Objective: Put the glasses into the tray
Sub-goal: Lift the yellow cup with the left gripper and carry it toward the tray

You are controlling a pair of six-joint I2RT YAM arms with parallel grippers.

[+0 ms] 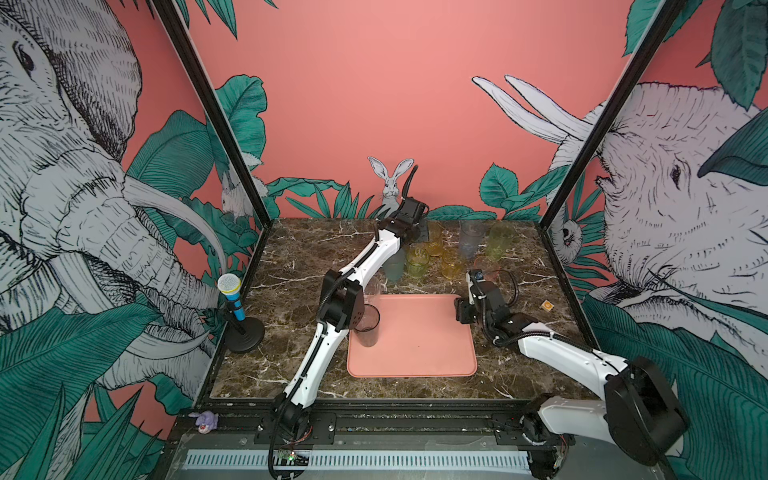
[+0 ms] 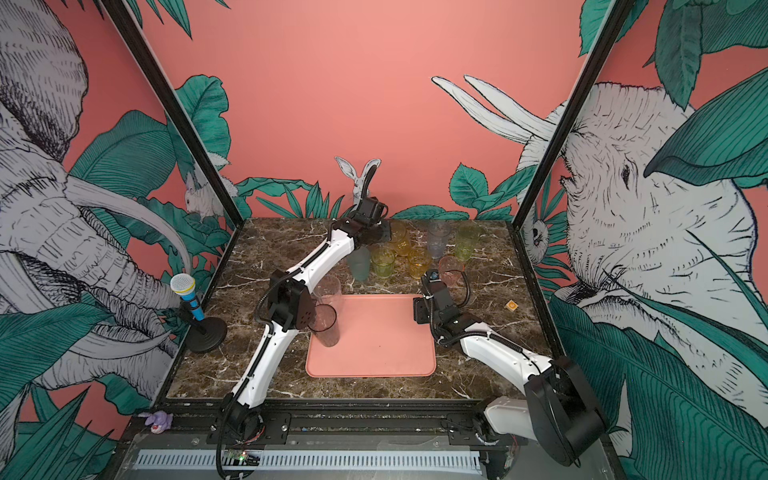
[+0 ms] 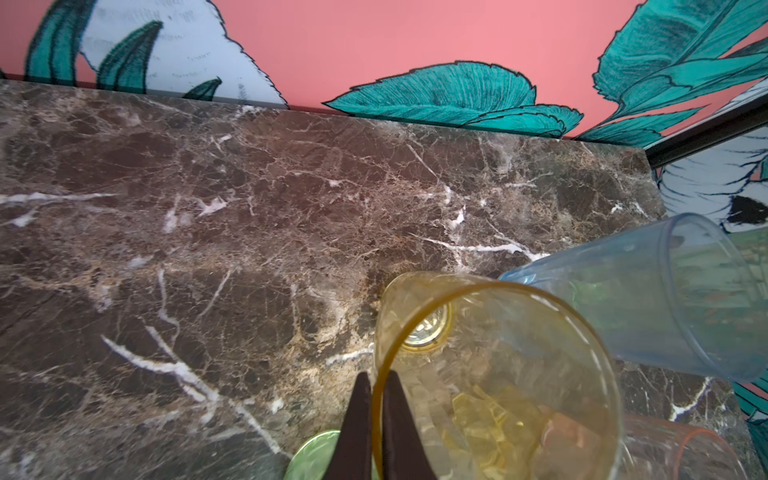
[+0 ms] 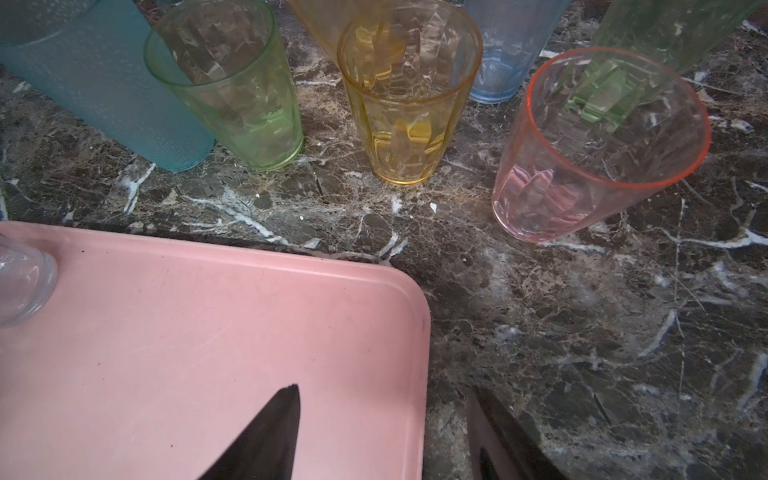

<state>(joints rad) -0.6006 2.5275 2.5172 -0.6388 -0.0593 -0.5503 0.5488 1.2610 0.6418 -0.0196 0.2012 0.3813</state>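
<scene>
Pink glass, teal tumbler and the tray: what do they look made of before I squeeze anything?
Pink glass: likely clear, glossy plastic; thin wall, moulded facets, coloured rim. Teal tumbler: probably plastic too, frosted, with a fine pebbled texture, translucent rather than clear. Tray: matte, salmon-pink, opaque, faint scuffs, moulded low rim; looks like hard plastic, though that is uncertain.

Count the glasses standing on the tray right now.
2. A smoky dark glass stands at the tray's left edge. A clear glass stands in its far left corner, partly behind the left arm. The rest of the tray shows bare, so none seems hidden.
</scene>
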